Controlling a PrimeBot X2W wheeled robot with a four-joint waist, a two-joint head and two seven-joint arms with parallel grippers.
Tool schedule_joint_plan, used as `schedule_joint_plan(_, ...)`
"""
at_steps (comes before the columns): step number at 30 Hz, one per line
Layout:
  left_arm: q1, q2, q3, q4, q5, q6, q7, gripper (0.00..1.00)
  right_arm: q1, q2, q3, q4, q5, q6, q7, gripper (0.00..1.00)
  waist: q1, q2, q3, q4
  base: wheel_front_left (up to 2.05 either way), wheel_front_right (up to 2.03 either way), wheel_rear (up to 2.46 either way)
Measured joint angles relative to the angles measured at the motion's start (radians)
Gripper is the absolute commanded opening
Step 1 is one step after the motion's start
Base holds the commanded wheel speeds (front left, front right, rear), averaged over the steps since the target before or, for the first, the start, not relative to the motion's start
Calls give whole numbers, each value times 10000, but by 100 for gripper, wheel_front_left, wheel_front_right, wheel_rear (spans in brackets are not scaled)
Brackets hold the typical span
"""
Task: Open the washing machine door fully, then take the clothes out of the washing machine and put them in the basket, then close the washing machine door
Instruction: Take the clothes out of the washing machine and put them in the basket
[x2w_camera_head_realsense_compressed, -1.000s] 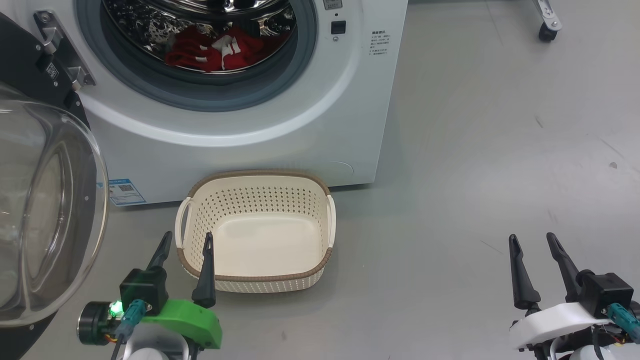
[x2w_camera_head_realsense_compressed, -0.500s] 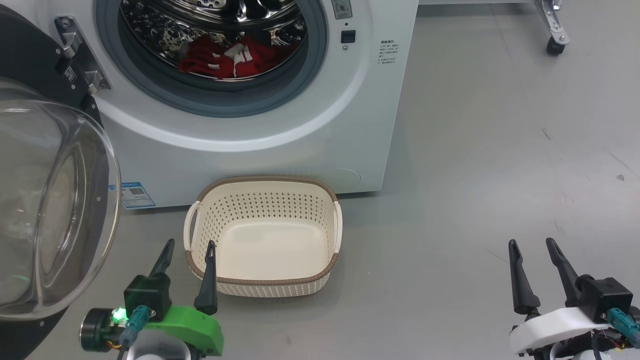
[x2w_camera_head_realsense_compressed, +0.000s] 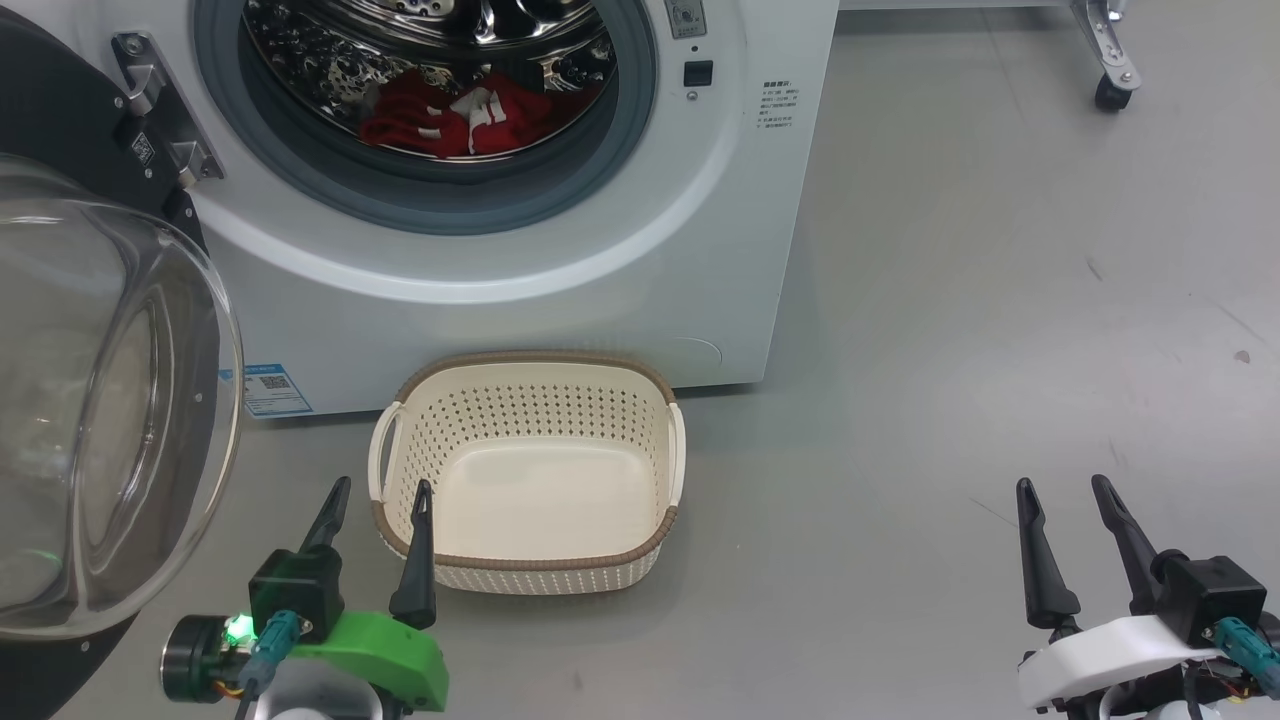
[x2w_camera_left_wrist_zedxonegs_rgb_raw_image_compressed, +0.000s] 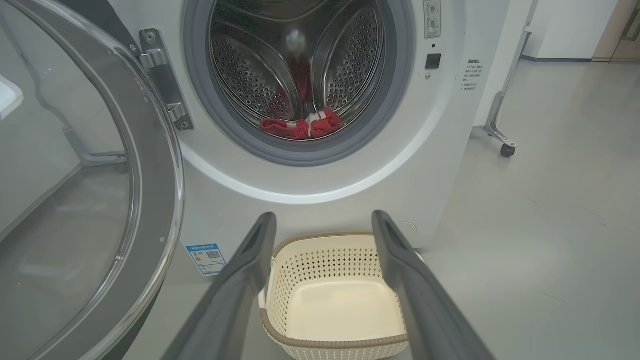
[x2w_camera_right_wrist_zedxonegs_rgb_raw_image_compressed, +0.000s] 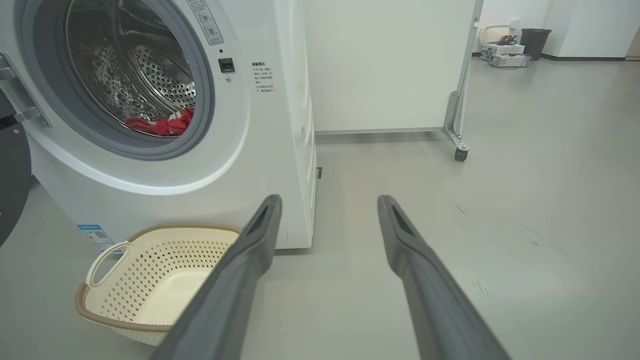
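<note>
**Door wide open, red jersey in the drum, both grippers spread**

The big white front-loading washing machine (x2w_camera_head_realsense_compressed: 560, 280) stands on a smooth grey floor (x2w_camera_head_realsense_compressed: 950, 300). Its round door with a bulging clear glass bowl and black ring (x2w_camera_head_realsense_compressed: 110, 400) is swung out to the left on a steel hinge (x2w_camera_head_realsense_compressed: 160, 120). Nothing blocks the drum mouth. The crumpled bright red jersey with white trim (x2w_camera_head_realsense_compressed: 455, 115) lies at the bottom of the steel drum, behind the grey gasket.

The small cream perforated plastic basket with a brown rim (x2w_camera_head_realsense_compressed: 530, 358) sits empty on the floor just in front of the washer's base, beside a small blue label sticker (x2w_camera_head_realsense_compressed: 268, 388).

The left gripper (x2w_camera_head_realsense_compressed: 383, 483) has its fingers spread. One finger overlaps the basket's near left corner in the head view, and whether it touches is unclear. The right gripper (x2w_camera_head_realsense_compressed: 1060, 482), equally spread and holding nothing, hangs over bare floor well to the right.

A white panel on castors (x2w_camera_right_wrist_zedxonegs_rgb_raw_image_compressed: 390, 65) stands behind the washer. A dark bin (x2w_camera_right_wrist_zedxonegs_rgb_raw_image_compressed: 535, 42), as far as can be made out, sits at the far wall.
</note>
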Motion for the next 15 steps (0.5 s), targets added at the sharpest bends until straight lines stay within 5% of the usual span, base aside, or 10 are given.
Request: schedule_joint_plan(15, -3, 15, -42, -318, 33, -4, -318, 100, 47, 17, -8, -136, 0, 2, 0, 100, 0, 0, 65, -33, 22, -22, 0)
